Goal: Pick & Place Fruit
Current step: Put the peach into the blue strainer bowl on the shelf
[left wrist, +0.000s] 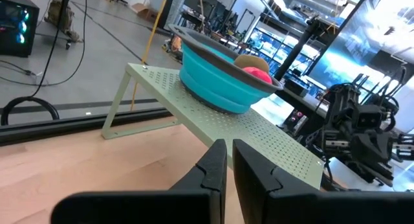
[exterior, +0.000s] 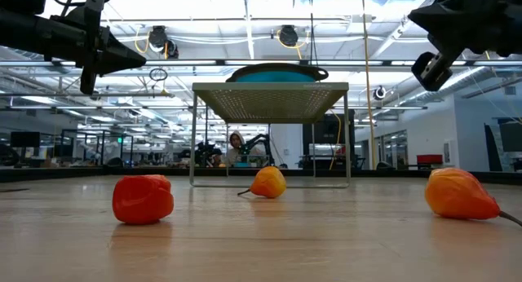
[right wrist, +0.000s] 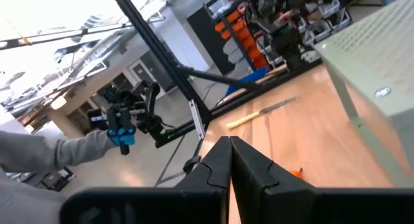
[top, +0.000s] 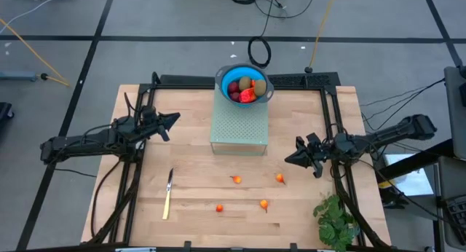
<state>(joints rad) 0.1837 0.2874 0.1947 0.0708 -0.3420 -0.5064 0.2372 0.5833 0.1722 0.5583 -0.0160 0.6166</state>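
Four tiny orange fruit lie loose on the wooden table [top: 145, 135]'s near half: one [top: 236, 179] below the rack, one [top: 279, 178] to its right, two more, [top: 219, 207] and [top: 263, 204], closer to the near edge. The rest of the fruit [top: 245, 89], dark red and brownish-olive pieces, sits in the blue bowl [top: 223, 79] atop the pale green perforated rack [top: 239, 128]. Judging by their smooth, glossy skins and trailing stems in the low view, you should expect the orange pieces to be light, soft and ready to roll; take each across its plump middle, gently, not by the stem. Your left gripper [top: 172, 120] hangs above the table left of the rack, fingers nearly together and holding nothing; your right gripper [top: 290, 159] hangs right of the rack, well above the table, fingers pressed together and empty. A yellow-handled knife [top: 167, 194] lies to the left, a leafy plant [top: 335, 219] at the near right corner.
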